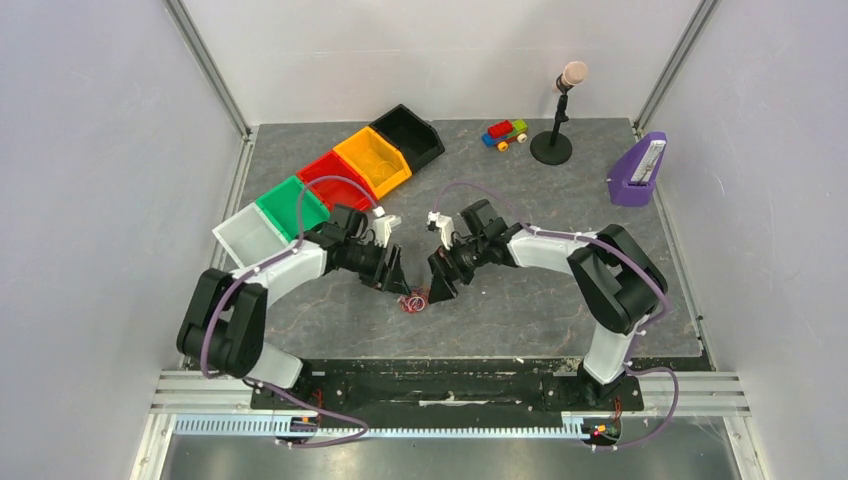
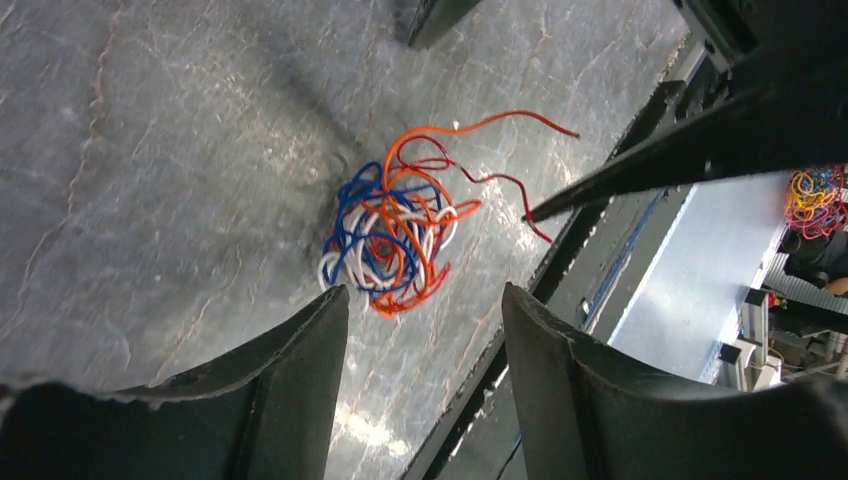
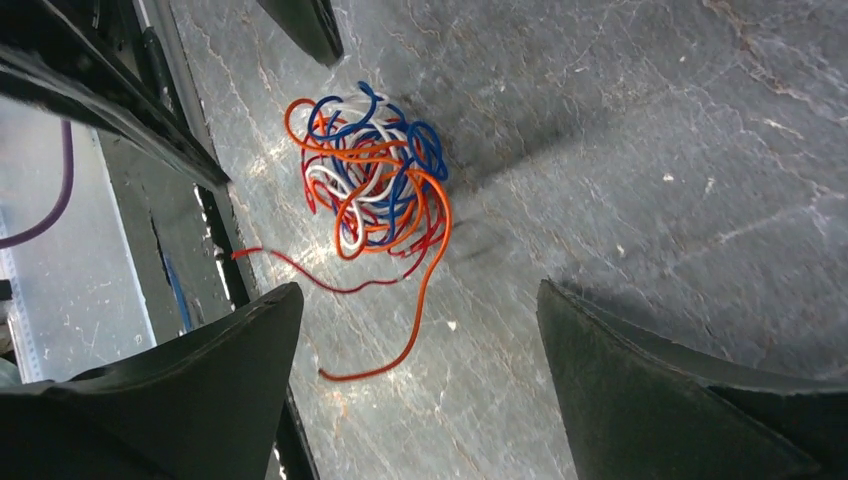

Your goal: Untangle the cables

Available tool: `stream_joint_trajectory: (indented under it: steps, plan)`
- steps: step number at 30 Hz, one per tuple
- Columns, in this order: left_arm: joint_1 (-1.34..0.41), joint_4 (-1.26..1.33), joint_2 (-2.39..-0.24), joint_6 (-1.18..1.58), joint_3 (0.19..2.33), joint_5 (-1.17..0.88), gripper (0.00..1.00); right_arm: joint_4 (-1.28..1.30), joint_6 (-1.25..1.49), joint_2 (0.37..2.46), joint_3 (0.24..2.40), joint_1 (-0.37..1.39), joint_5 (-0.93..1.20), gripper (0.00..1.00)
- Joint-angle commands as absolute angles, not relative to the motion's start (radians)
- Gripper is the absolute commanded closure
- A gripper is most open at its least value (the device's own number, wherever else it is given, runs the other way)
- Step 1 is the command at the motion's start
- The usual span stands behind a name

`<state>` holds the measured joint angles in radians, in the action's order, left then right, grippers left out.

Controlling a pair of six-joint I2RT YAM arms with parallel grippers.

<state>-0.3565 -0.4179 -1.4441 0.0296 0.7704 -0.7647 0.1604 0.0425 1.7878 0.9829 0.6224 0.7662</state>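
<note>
The cables [image 1: 414, 299] are a small tangle of orange, blue, white and dark red wires lying on the grey mat near its front edge. In the left wrist view the tangle [image 2: 395, 235] lies just beyond my left gripper [image 2: 425, 305], which is open and empty, with loose red and orange ends trailing right. In the right wrist view the tangle [image 3: 375, 185] lies beyond my right gripper [image 3: 420, 300], open and empty, with an orange end curling between the fingers. In the top view the left gripper [image 1: 397, 283] and right gripper [image 1: 438, 288] flank the tangle.
A row of bins stands at the back left: white [image 1: 247, 236], green [image 1: 293, 207], red [image 1: 335, 180], yellow [image 1: 373, 159], black [image 1: 408, 136]. A toy truck [image 1: 505, 133], a microphone stand [image 1: 553, 143] and a purple holder [image 1: 637, 170] stand at the back. The mat's front edge [image 1: 450, 357] lies close in front of the tangle.
</note>
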Motion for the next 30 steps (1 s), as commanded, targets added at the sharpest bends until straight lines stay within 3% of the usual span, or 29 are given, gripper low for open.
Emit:
stream_joint_trajectory:
  steps: [1,4,6,9,17,22,26,30]
  plan:
    - [-0.393,-0.248,-1.533,0.128,0.781,-0.731,0.39,0.077,0.095,1.845,0.972,0.636,0.749,0.13]
    - [-0.402,-0.239,-1.589,0.143,0.803,-0.725,0.60,0.078,0.101,1.879,0.951,0.636,0.728,0.34]
    - [-0.402,-0.254,-1.587,0.132,0.816,-0.727,0.78,0.087,0.088,1.877,0.930,0.636,0.707,0.58]
    - [-0.396,-0.274,-1.523,0.107,0.819,-0.721,0.97,0.113,0.042,1.832,0.894,0.628,0.668,0.97]
    - [-0.301,-0.390,-1.373,0.018,0.808,-0.715,0.98,0.179,-0.036,1.652,0.798,0.458,0.607,1.00]
    - [-0.283,-0.294,-1.331,0.147,0.798,-0.810,0.98,0.223,-0.094,1.564,0.797,0.358,0.603,1.00]
    - [-0.266,-0.252,-1.338,0.174,0.804,-0.745,0.98,0.296,-0.176,1.547,0.818,0.289,0.567,1.00]
    - [-0.138,-0.329,-1.344,0.090,0.819,-0.719,0.98,0.388,-0.314,1.553,0.817,0.133,0.503,1.00]
